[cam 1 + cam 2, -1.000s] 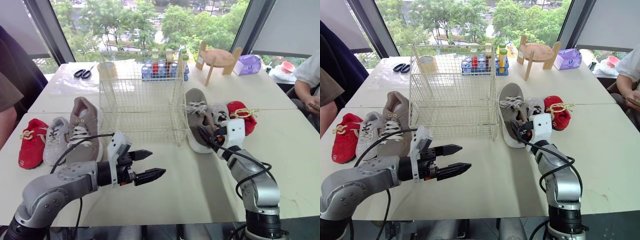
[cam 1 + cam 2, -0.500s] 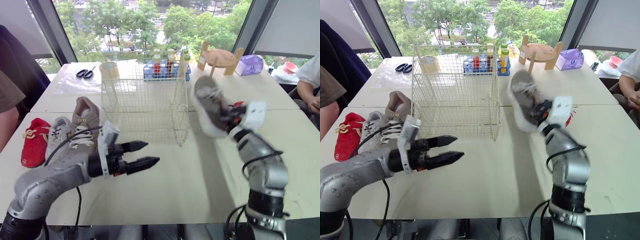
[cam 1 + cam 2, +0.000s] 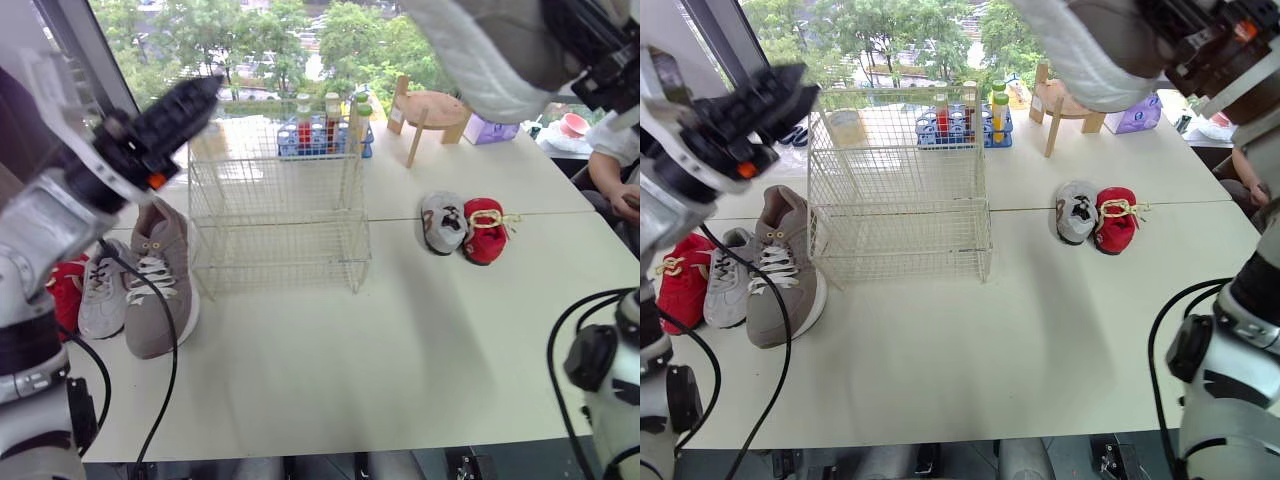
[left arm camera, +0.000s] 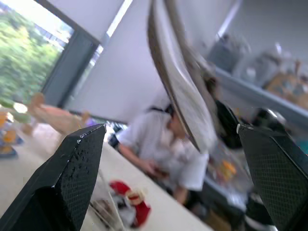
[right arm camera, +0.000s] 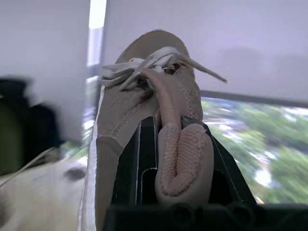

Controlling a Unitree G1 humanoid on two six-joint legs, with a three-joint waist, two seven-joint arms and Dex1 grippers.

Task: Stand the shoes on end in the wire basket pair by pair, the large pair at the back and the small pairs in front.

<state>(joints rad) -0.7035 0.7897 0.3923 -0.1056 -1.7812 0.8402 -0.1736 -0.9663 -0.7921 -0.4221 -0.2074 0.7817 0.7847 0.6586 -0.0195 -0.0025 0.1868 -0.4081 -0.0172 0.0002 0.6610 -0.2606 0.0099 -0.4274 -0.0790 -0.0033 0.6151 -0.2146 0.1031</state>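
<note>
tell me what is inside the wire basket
The cream wire basket holds no shoes; the white table shows through its mesh. Nothing inside is covered.

Head eyes look down on the wire basket (image 3: 280,215); wrist views look out sideways.

text: none legible | brands, numbers, signs: none legible | bottles (image 3: 998,108): labels too small to read

**Figure: Daylit room, white tables set before a window**

White tables (image 3: 400,330) pushed edge to edge, a seam running across; behind them a large window (image 3: 270,45) with a dark slanted frame (image 3: 72,30); green trees (image 3: 350,35) outside; daylight enters from the rear; pale roller blind (image 4: 120,72) beside the window; blurred shelving (image 4: 269,91) along a wall.
</note>
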